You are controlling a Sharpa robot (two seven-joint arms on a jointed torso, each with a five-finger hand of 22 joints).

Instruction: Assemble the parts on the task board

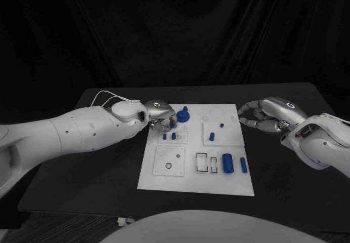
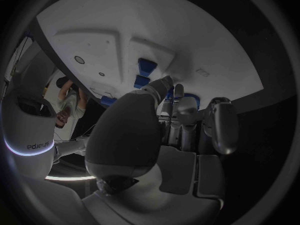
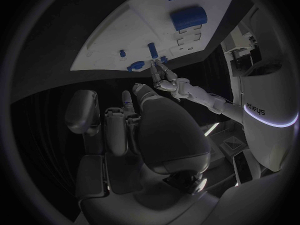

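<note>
Left hand is over the task board's far-left corner, fingers down among the small blue pegs, with the blue round part just beside its fingertips. Can't tell whether it's pinching a part or just touching; contact is hidden. Right hand hovers off the board's right edge above the worktop, fingers curled in, nothing in them. The large blue cylinder and the slim blue pin lie loose, well apart from both hands. Risk: tight cluster under the left hand, so any sideways drift likely knocks a neighbouring peg or tips the round part. A blind grasp could also slip.
</note>
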